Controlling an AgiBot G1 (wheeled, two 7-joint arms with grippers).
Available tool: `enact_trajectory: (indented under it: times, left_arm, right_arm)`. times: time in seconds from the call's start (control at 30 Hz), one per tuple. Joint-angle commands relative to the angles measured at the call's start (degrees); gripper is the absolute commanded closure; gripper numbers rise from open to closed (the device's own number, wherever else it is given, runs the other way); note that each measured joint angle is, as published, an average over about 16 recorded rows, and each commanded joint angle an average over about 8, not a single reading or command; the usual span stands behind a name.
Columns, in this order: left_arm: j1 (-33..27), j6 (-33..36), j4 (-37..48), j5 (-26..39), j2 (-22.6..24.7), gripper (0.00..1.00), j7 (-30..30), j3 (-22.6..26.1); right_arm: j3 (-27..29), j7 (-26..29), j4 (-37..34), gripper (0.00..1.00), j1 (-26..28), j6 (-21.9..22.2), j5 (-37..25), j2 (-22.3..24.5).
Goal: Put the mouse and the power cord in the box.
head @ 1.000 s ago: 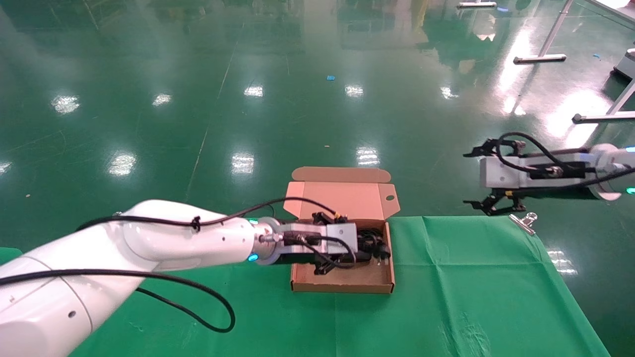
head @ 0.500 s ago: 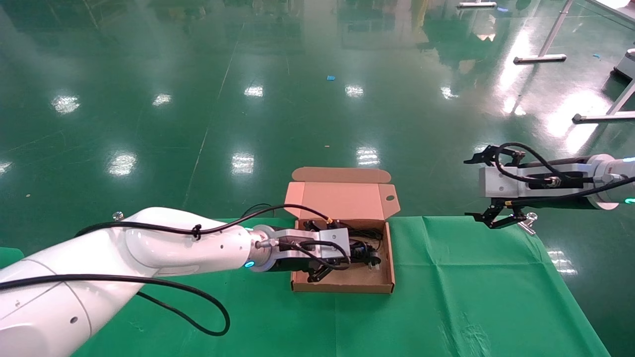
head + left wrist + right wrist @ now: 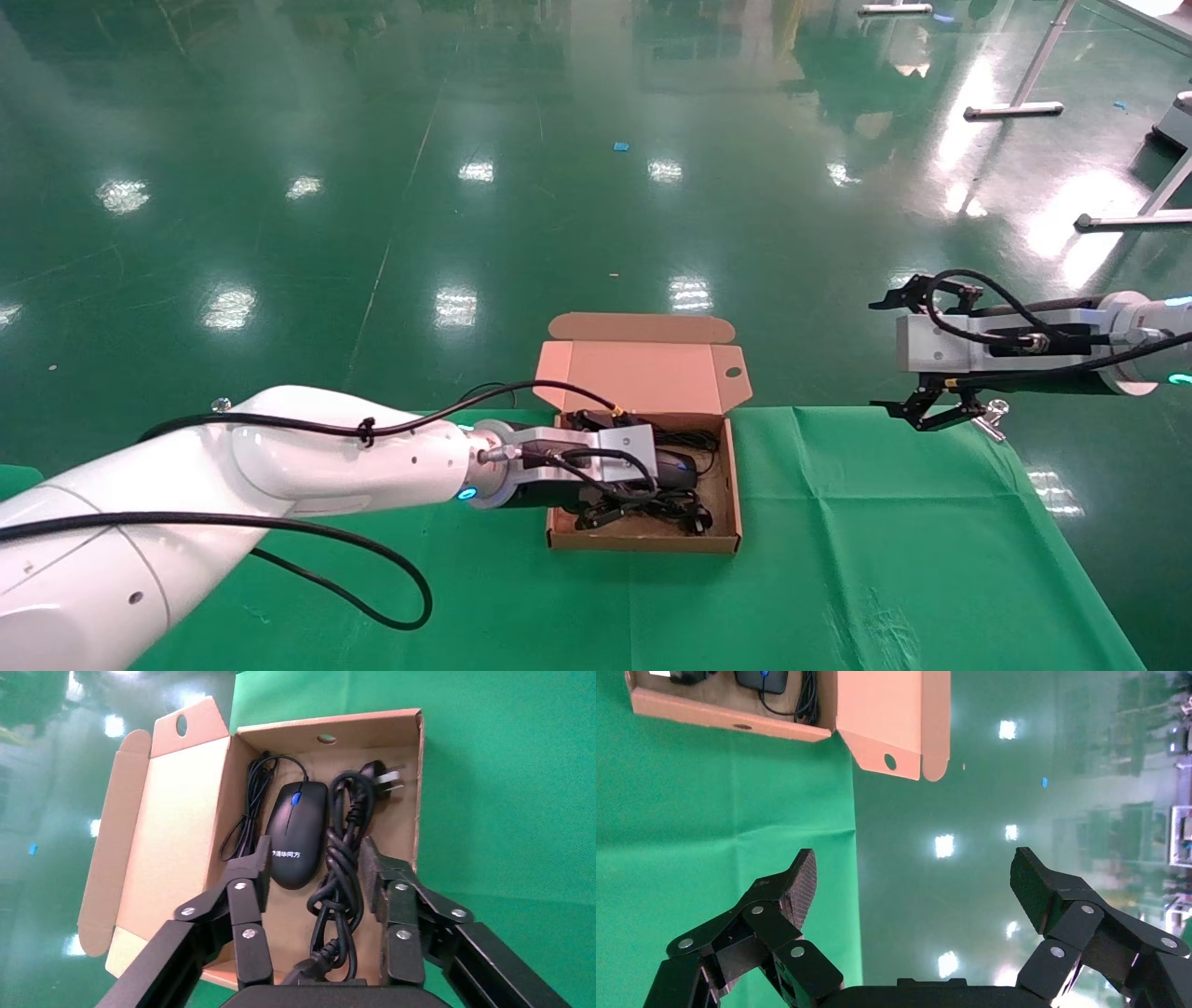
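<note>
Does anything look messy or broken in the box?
Nothing stands out. The mouse and the power cord lie side by side inside the box, whose lid is open and looks undamaged. The left gripper is open above them; the right gripper is open off to the side.

Bright overhead glare on glossy floor (image 3: 596, 168)

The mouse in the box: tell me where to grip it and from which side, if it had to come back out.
Grip the mouse across its narrow width, at the middle of its body, coming straight down from above. It lies flat, buttons up, between its thin cable and the power cord, inside the box, whose walls block a sideways approach. The open left gripper already straddles it; the right gripper hangs open, off to the side.
</note>
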Motion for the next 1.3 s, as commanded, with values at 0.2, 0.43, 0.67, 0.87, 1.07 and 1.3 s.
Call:
enact_trajectory:
  times: [0.2, 0.43, 0.67, 0.87, 1.07, 1.3]
  left_arm:
    - [2.97, 4.55, -3.89, -2.32, -4.00, 0.00, -1.58, -6.08]
    - [6.73, 10.30, -8.82, -5.25, -9.07, 0.00, -3.60, -13.75]
    - [10.51, 16.08, -13.78, -8.20, -14.16, 0.00, -5.64, -21.47]
    - [13.75, 21.02, -18.02, -10.73, -18.52, 0.00, -7.38, -28.08]
    - [16.99, 25.97, -22.27, -13.25, -22.88, 0.00, -9.12, -34.70]
    - [20.78, 31.76, -27.24, -16.21, -27.99, 0.00, -11.16, -42.43]
  right_arm:
    - [4.48, 5.42, 6.41, 0.00, -4.28, -2.12, 2.09, 2.23]
    - [10.25, 12.40, 14.68, 0.00, -9.80, -4.86, 4.78, 5.11]
    - [16.05, 19.42, 23.00, 0.00, -15.35, -7.61, 7.48, 8.01]
    - [21.02, 25.43, 30.11, 0.00, -20.10, -9.97, 9.80, 10.48]
    - [26.00, 31.45, 37.24, 0.00, -24.86, -12.33, 12.11, 12.96]
    - [31.81, 38.48, 45.56, 0.00, -30.42, -15.09, 14.82, 15.86]
